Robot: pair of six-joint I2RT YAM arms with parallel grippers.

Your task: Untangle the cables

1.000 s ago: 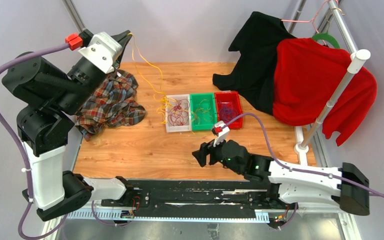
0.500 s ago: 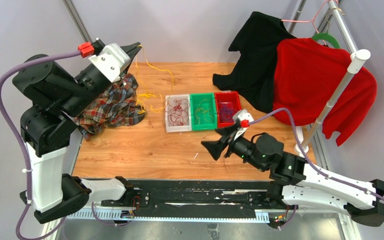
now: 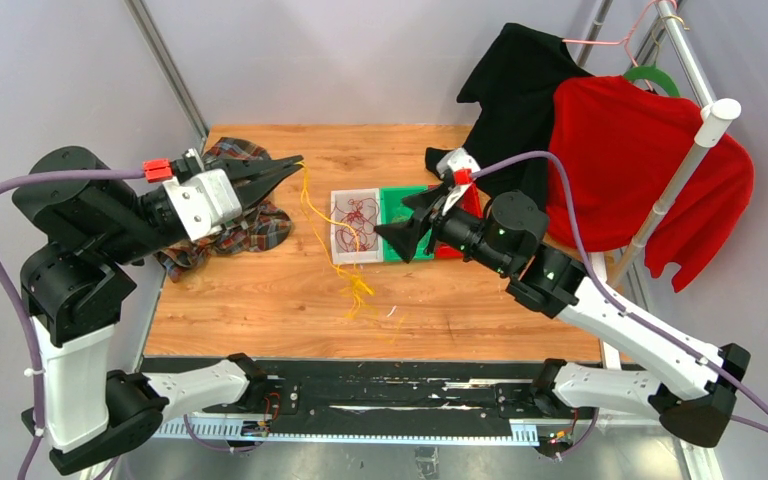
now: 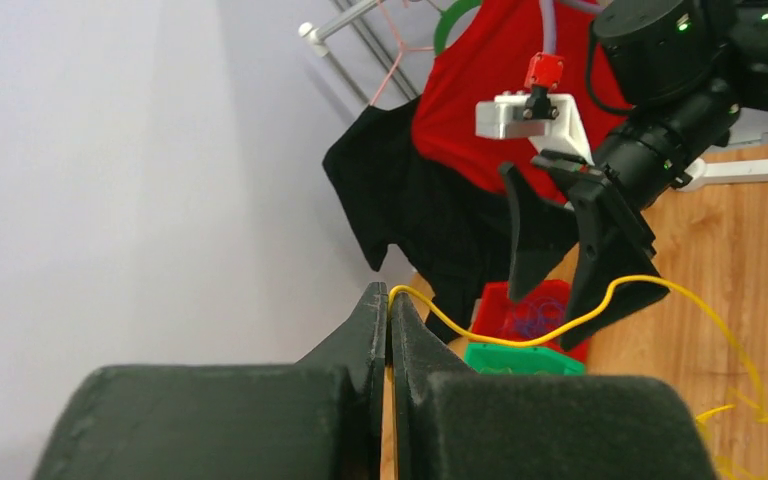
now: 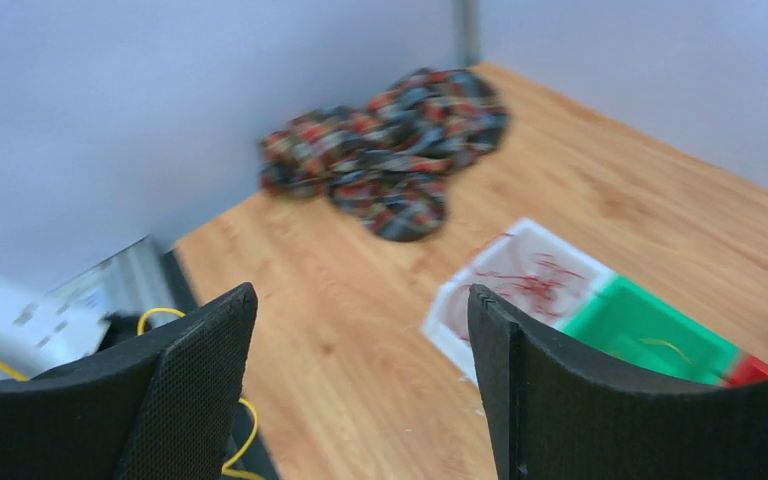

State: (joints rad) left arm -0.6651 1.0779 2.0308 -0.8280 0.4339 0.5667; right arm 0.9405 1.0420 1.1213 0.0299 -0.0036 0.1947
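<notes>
My left gripper [image 3: 296, 164] is shut on a yellow cable [image 3: 332, 235]; the strand hangs from its tips to a curly yellow bundle [image 3: 358, 291] in the air in front of the trays. In the left wrist view the jaws [image 4: 390, 297] pinch the yellow cable [image 4: 560, 328] together. Dark red cables [image 3: 357, 220] lie in the white tray [image 3: 339, 250]; they also show in the right wrist view [image 5: 530, 280]. Purple cables [image 4: 532, 317] lie in the red tray [image 4: 505, 295]. My right gripper [image 3: 401, 219] is open and empty above the green tray [image 3: 412, 253], its fingers [image 5: 198, 360] wide apart.
A plaid cloth [image 3: 247, 226] lies at the table's left, partly under my left arm, and shows in the right wrist view [image 5: 390, 165]. A black garment [image 3: 515, 100] and a red garment [image 3: 630, 160] hang on a rack [image 3: 680, 170] at the right.
My left gripper has swung down and to the right with the yellow cable, carrying its bundle toward the table's front. My right arm has risen and moved back over the trays.
</notes>
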